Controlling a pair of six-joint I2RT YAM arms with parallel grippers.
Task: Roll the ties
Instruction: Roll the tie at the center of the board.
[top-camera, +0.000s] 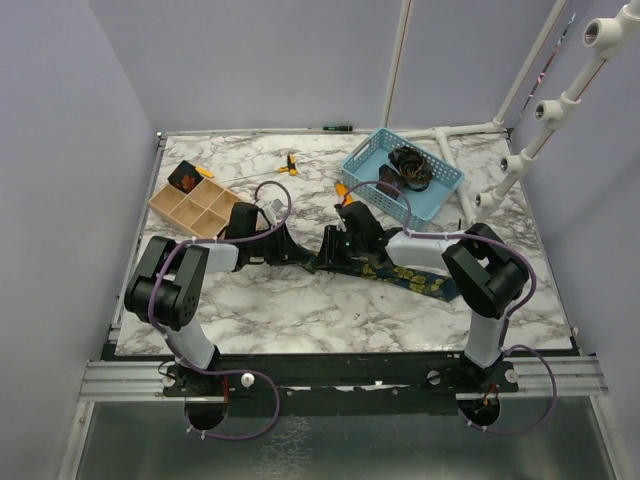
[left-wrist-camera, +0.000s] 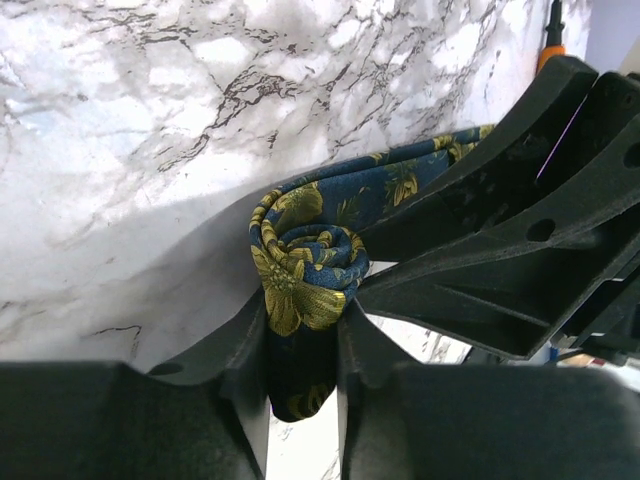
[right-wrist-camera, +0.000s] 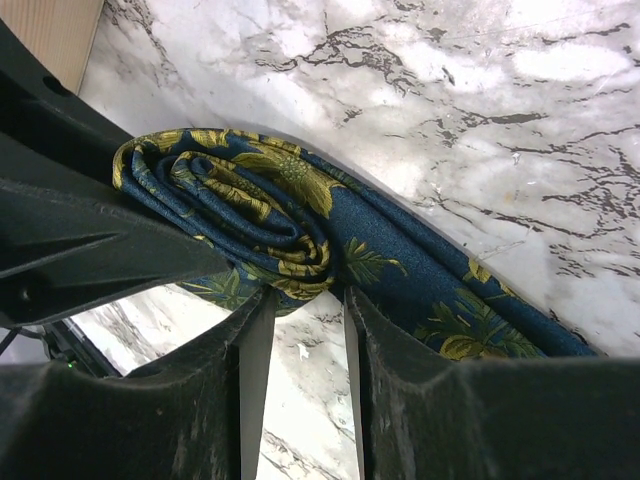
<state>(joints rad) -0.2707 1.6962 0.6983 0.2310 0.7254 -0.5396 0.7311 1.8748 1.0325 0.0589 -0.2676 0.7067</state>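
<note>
A navy tie (top-camera: 412, 279) with a yellow-green floral print lies flat on the marble table, running right from a rolled end at the middle. My left gripper (top-camera: 310, 260) is shut on that roll (left-wrist-camera: 305, 262), with fabric filling the gap between its fingers (left-wrist-camera: 245, 350). My right gripper (top-camera: 333, 250) meets it from the opposite side. Its fingertips (right-wrist-camera: 250, 320) are parted beside the roll's other end (right-wrist-camera: 270, 215). The unrolled length (right-wrist-camera: 440, 290) trails off to the right. A dark coil (top-camera: 410, 165) lies in the blue basket (top-camera: 440, 195).
A wooden compartment tray (top-camera: 205, 215) stands at the back left, with a small dark thing with red-orange marks (top-camera: 184, 178) in its far cell. Orange-handled tools (top-camera: 290, 165) lie behind the grippers. White pipes (top-camera: 470, 200) stand at the right.
</note>
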